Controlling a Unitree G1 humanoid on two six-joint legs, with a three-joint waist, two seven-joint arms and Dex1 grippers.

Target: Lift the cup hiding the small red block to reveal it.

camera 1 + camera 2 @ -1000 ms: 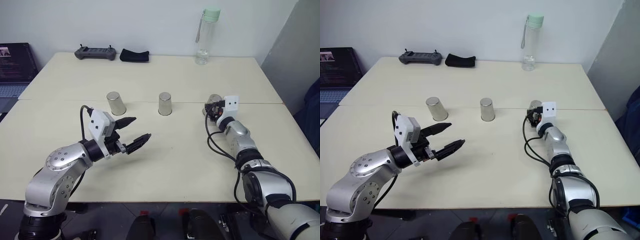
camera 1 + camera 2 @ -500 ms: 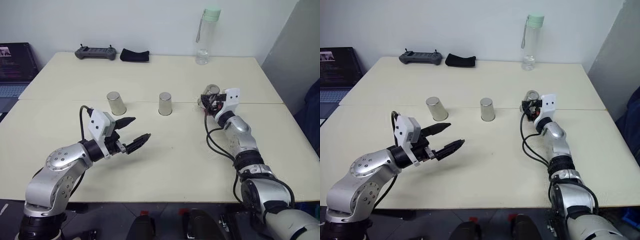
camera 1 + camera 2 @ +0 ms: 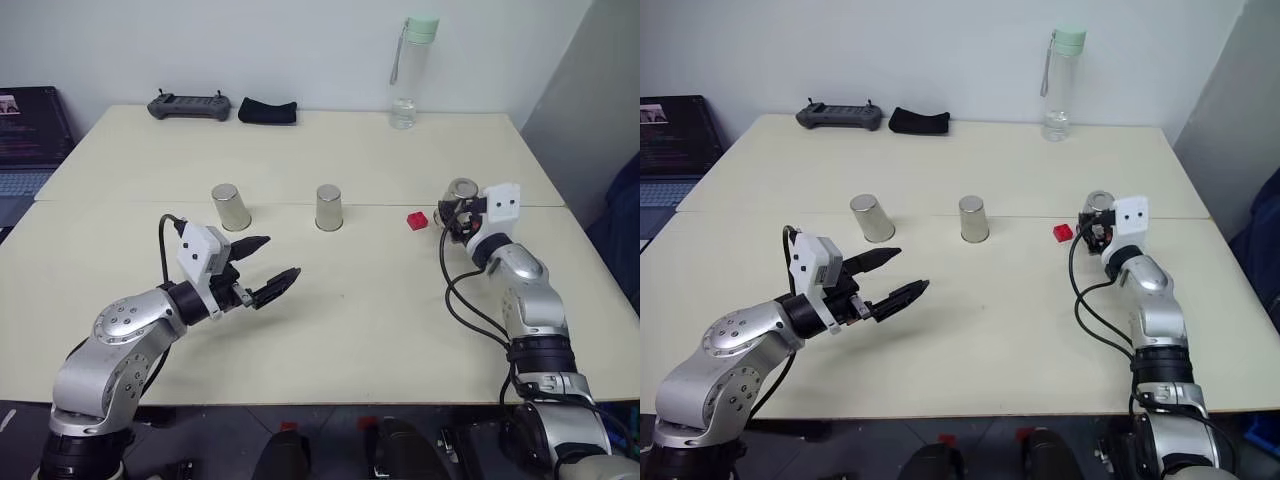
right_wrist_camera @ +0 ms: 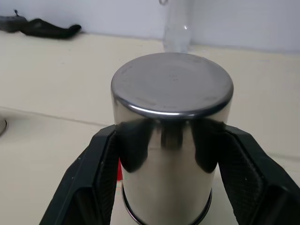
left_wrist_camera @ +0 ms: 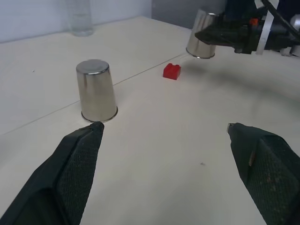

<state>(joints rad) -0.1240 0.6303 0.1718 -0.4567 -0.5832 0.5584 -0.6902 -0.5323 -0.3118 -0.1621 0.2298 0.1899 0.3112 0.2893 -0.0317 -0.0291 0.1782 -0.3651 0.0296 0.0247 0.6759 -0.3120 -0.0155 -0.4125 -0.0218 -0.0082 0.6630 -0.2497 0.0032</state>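
Observation:
The small red block [image 3: 417, 220] lies bare on the table, right of the middle, and also shows in the left wrist view [image 5: 171, 71]. To its right my right gripper [image 3: 458, 212] is shut on the silver cup [image 3: 461, 191], upside down and raised off the table; in the right wrist view the cup [image 4: 171, 136] sits between both black fingers [image 4: 93, 178]. Two more upturned silver cups stand at mid-table, one in the centre [image 3: 329, 207] and one to the left [image 3: 231, 206]. My left gripper [image 3: 266, 269] hovers open above the near left of the table, holding nothing.
A tall clear bottle with a green cap [image 3: 411, 73] stands at the back right. A grey controller [image 3: 189, 104] and a black pouch [image 3: 268, 110] lie along the far edge. A laptop [image 3: 28, 135] sits off the table's left side.
My right gripper lifted the cup off the table and carried it right, uncovering the red block. The left arm stayed still.

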